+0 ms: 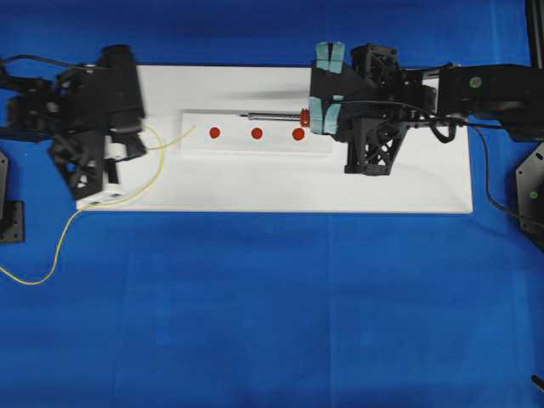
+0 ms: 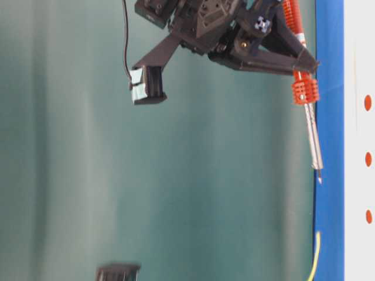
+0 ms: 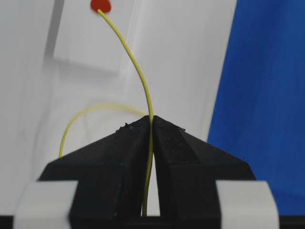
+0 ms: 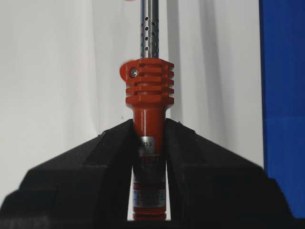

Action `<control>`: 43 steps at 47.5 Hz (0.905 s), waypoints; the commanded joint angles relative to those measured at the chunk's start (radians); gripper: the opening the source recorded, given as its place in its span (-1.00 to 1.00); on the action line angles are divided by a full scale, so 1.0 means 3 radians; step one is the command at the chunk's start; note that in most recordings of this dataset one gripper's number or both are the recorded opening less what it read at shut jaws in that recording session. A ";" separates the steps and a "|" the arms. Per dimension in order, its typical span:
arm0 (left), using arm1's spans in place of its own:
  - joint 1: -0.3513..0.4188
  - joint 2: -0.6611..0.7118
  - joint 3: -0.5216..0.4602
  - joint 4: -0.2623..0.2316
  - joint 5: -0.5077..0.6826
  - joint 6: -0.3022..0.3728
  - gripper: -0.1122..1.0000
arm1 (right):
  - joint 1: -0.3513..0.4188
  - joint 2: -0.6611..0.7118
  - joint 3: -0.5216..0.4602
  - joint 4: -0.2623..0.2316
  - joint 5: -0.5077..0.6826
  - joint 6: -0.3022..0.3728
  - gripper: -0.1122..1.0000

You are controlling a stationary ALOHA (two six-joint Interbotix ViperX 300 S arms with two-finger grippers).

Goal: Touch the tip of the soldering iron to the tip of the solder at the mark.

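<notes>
My left gripper (image 1: 136, 146) (image 3: 151, 119) is shut on the solder (image 1: 170, 138) (image 3: 138, 71), a thin yellow wire. Its free tip reaches toward the leftmost of three red marks (image 1: 214, 133) (image 3: 101, 5); in the left wrist view it ends right at that mark's edge. My right gripper (image 1: 314, 115) (image 4: 149, 126) is shut on the red body of the soldering iron (image 1: 272, 113) (image 4: 149, 86) (image 2: 304, 91). The silver shaft points left along the far edge of the raised white strip (image 1: 255, 143). The iron's tip (image 2: 319, 175) is well short of the solder's tip.
A white board (image 1: 408, 187) lies on the blue cloth (image 1: 272, 323). Slack solder loops behind the left gripper and trails off the board's left edge onto the cloth (image 1: 51, 263). The middle mark (image 1: 257, 133) and the right mark (image 1: 298, 133) sit on the strip. Black cables run from the right arm (image 1: 484, 153).
</notes>
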State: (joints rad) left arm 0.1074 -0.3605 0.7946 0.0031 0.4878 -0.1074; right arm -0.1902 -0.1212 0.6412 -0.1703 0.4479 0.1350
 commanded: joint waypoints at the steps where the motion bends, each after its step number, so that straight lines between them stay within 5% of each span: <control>1: -0.0010 0.0230 -0.0276 0.0005 -0.0066 0.0020 -0.76 | -0.0036 -0.0133 0.0010 -0.0010 -0.0036 0.0010 -0.69; 17: -0.0015 0.1130 -0.0859 0.0005 -0.0138 0.0051 -0.76 | -0.0061 -0.0312 0.0225 -0.0015 -0.0133 0.0005 -0.69; 43: 0.0015 0.1335 -0.0951 0.0005 0.0051 0.0000 -0.76 | -0.0061 -0.0343 0.0317 -0.0046 -0.0189 0.0005 -0.69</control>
State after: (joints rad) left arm 0.1135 0.0568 0.5323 0.0031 0.4909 -0.1043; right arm -0.2071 -0.1994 0.7470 -0.1779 0.4019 0.1365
